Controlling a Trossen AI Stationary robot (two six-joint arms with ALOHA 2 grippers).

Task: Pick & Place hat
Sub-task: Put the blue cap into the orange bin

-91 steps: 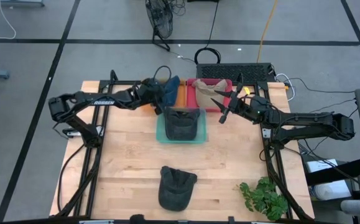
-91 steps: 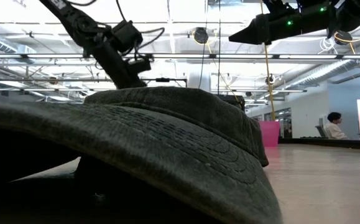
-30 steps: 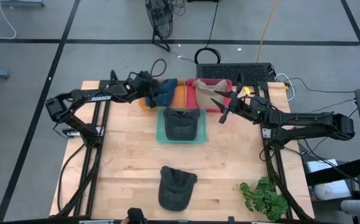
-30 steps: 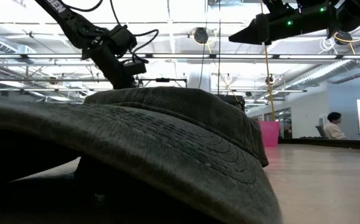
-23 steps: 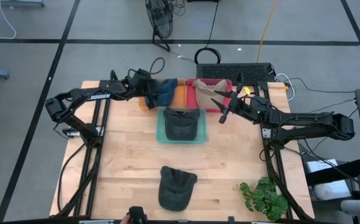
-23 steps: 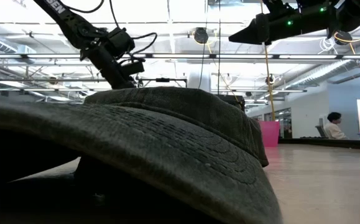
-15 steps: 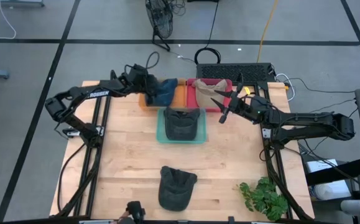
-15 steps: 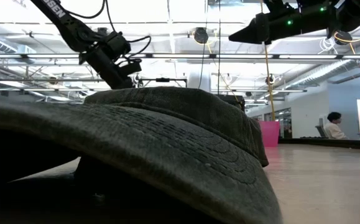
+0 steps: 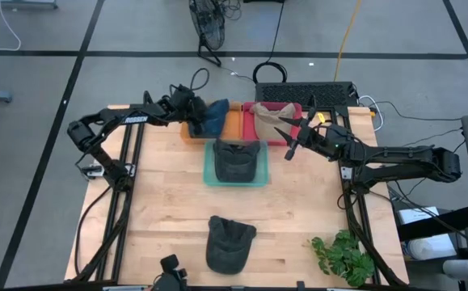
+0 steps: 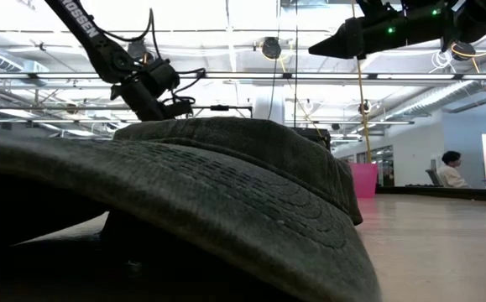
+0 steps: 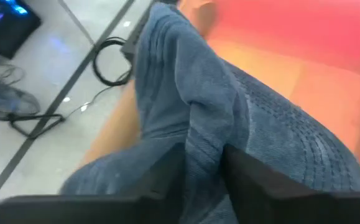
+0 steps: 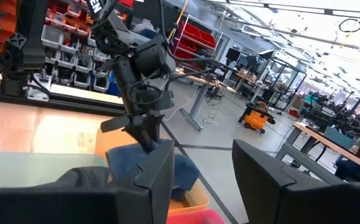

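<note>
A blue hat (image 9: 215,116) lies in the orange tray (image 9: 232,123) at the table's far edge, and my left gripper (image 9: 196,114) is shut on it, coming from the left. A tan hat (image 9: 272,114) fills the red tray (image 9: 298,109) beside it. One dark hat (image 9: 235,161) rests in the green tray (image 9: 208,171); another dark hat (image 9: 229,242) lies on the table near the front edge and fills the low view. My right gripper (image 9: 287,137) hangs open in the air beside the red tray, touching nothing. My left gripper pinches a raised fold of the blue hat's cloth (image 11: 203,146) between its two fingers (image 11: 167,177). The fingers slant down onto it from the table's left side. The rest of the hat lies slack in the orange tray.
A green plant (image 9: 343,257) lies at the table's near right corner. A black box with cables (image 9: 302,90) stands behind the trays. Bare wood (image 9: 161,202) stretches between the green tray and the near dark hat. A seated person (image 10: 451,170) shows far off in the room.
My left gripper has shifted a little toward the table's far left corner over the orange tray, sinking slightly and rolling about its own line. The blue hat has stayed in the orange tray. My right arm has kept still.
</note>
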